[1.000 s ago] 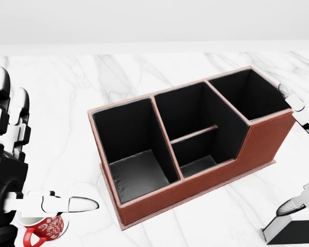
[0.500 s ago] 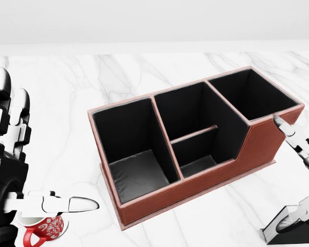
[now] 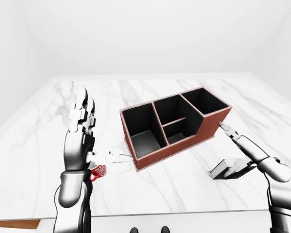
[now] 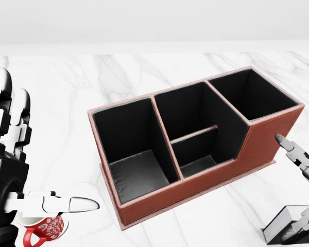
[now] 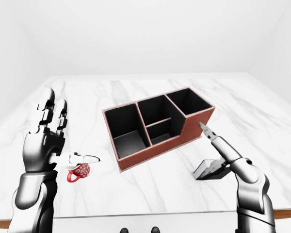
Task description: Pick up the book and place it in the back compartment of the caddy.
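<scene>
Right hand (image 5: pixel 218 153) over book (image 3: pixel 224 170), fingers spread, clasping nothing yet. Needs lowering squarely, fingers closing across both covers before any lift toward caddy (image 3: pixel 172 125). Book flat on marble table (image 3: pixel 184 184), near caddy's right end. Left hand (image 3: pixel 81 127) raised, splayed, empty. Red mug (image 5: pixel 79 172) plain in right-eye view, half hidden in left-eye view.
</scene>
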`<state>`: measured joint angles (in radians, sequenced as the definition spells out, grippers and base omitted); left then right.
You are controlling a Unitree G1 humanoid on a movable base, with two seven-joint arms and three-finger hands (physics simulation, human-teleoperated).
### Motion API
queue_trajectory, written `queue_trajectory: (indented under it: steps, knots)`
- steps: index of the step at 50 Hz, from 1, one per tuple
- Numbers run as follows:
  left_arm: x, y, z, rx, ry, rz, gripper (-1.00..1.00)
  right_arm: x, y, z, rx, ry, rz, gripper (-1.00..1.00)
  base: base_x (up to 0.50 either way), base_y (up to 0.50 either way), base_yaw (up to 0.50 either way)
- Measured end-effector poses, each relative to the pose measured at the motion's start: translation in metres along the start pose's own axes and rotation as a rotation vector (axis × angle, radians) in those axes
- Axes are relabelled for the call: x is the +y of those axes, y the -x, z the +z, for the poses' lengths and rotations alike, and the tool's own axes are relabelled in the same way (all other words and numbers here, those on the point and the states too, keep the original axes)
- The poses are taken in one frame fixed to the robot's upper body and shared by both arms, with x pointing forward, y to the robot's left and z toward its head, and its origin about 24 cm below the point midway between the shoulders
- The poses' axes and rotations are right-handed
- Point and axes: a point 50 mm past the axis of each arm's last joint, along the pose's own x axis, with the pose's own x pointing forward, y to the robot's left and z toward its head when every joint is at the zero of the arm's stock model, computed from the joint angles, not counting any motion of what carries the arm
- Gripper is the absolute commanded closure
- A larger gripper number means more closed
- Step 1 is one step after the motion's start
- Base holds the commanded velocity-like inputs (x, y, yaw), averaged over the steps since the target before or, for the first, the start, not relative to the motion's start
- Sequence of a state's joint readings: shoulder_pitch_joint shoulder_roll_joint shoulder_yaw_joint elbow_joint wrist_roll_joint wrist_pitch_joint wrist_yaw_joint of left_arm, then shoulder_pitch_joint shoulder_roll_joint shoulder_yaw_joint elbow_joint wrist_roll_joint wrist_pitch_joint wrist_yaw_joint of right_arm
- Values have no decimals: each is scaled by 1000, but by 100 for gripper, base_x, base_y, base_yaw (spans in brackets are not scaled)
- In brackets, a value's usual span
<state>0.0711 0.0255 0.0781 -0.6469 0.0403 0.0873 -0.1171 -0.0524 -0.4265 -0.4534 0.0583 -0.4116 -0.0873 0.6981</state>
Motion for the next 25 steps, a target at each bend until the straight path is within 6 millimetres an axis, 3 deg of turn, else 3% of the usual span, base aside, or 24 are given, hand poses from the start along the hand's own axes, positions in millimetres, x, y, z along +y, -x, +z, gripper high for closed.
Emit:
queue_trajectory:
  steps: [25]
  knots:
    - [-1, 0, -1, 2, 2, -3, -100, 4, -11, -27, 185, 92, 41, -100, 0, 0, 0]
